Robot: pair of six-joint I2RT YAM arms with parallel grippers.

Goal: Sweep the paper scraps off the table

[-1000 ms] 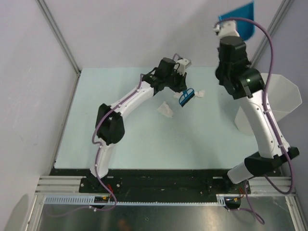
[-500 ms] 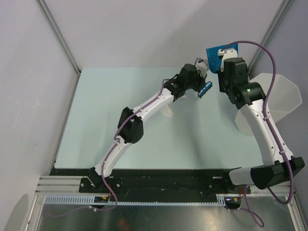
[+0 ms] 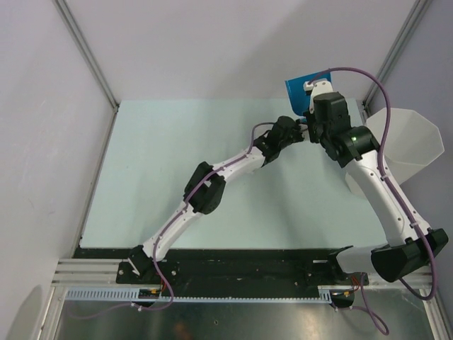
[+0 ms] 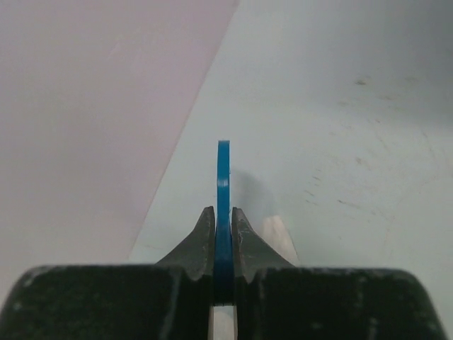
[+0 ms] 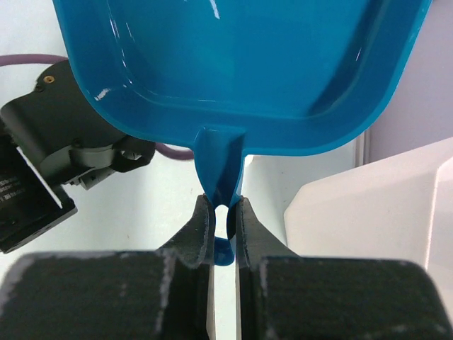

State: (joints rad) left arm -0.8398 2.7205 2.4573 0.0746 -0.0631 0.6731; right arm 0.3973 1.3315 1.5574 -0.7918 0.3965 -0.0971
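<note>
Arms: two.
- Left gripper point(image 4: 223, 216): fingers clenched on one thin blue tool point(image 4: 224, 177), seen edge-on and standing up between them.
- Right gripper point(image 5: 224, 205): fingers clamped on the handle of one blue dustpan point(image 5: 248, 64), whose open tray faces the wrist camera.

Paper scraps: one countable. A single white wad point(image 4: 280, 237) lies on the table point(image 3: 163, 163), just beside the left fingers and near the far edge where the surface meets the wall. In the overhead view the left arm stretches across the table's middle and hides what lies under it, so a full count cannot be made.

White faceted bin point(image 3: 410, 142): one, at the table's right edge, close beside the right arm.

Obstructions: the left wrist sits just beside the dustpan. Two purple cables trail along the arms.
</note>
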